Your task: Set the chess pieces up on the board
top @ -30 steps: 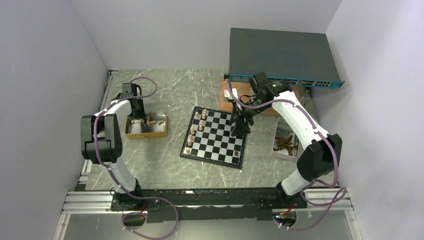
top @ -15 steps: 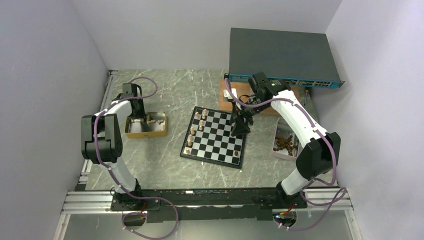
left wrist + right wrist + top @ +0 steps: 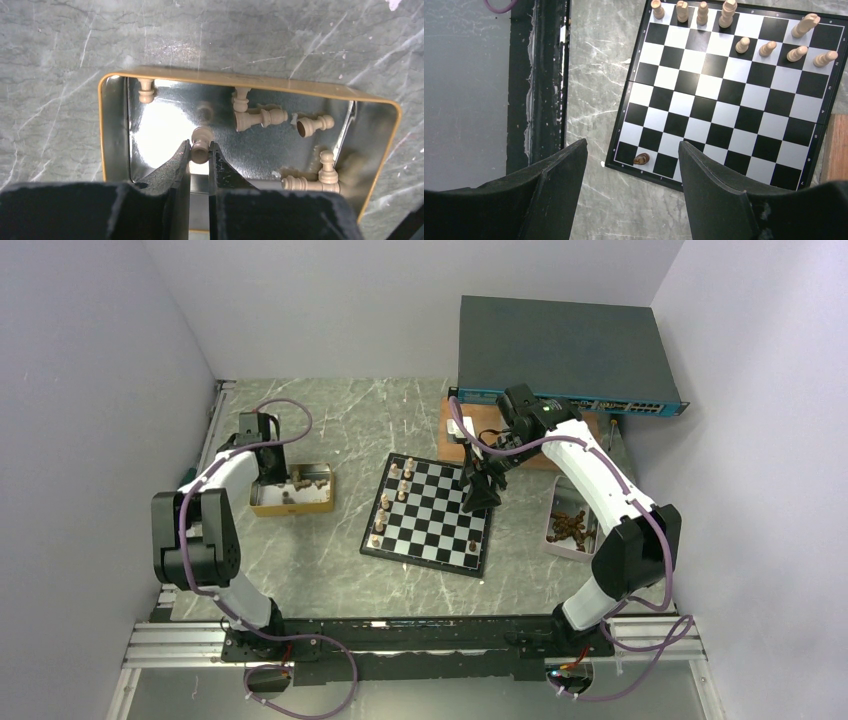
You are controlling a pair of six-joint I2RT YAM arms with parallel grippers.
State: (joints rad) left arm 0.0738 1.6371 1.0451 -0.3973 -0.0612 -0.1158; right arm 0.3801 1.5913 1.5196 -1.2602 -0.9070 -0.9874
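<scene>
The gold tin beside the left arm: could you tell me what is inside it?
Several light tan chess pieces are in the gold tin; the left gripper pinches one of them. The gripper hides the tin's far left corner.

Left claw hides the tin's far left corner.

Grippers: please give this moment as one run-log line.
left gripper: shut on tan piece at gold tin | right gripper: open, empty, above board

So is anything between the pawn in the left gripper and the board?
Only the tin, whose wall rises around the light pawn held in the left gripper. Beyond it, the tabletop up to the board looks bare.
</scene>
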